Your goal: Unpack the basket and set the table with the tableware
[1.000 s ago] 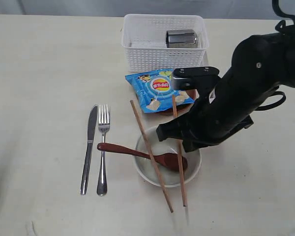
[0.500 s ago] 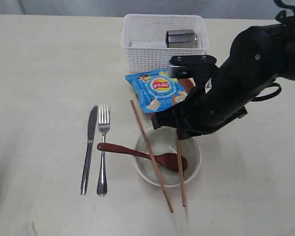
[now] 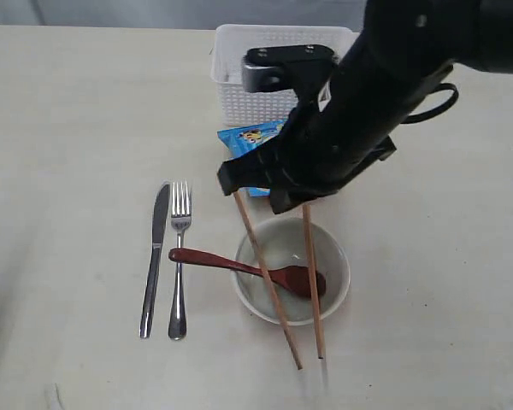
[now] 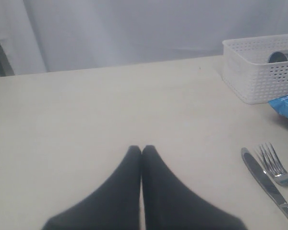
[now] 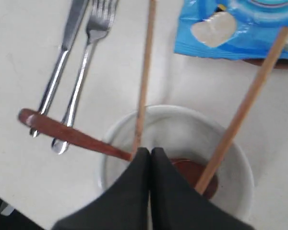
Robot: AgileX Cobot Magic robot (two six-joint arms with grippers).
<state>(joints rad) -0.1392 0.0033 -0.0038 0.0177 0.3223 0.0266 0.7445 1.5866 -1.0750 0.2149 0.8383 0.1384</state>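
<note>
Two chopsticks, left (image 3: pixel 265 278) and right (image 3: pixel 312 282), are laid across the off-white bowl (image 3: pixel 284 245), with their near tips sticking out past the rim. The bowl is set near the middle of the table. A dark red spoon (image 3: pixel 231 262) is propped in it, its handle run out left over the rim and across the fork (image 3: pixel 179 265). The knife (image 3: pixel 154 256) is placed just left of the fork, parallel to it.

The right gripper (image 5: pixel 146 153) is held above the bowl, its fingers pressed together and nothing gripped. The left gripper (image 4: pixel 142 151) is seen closed and empty over bare table left of the cutlery.

Farther back, a blue chip bag (image 3: pixel 252 137) is lying on a brown plate (image 5: pixel 266 62), of which only a sliver is seen. The basket (image 3: pixel 231 94) is at the far edge, partly covered by the right arm (image 3: pixel 350 111). A steel cup (image 4: pixel 282 56) is seen inside it.
</note>
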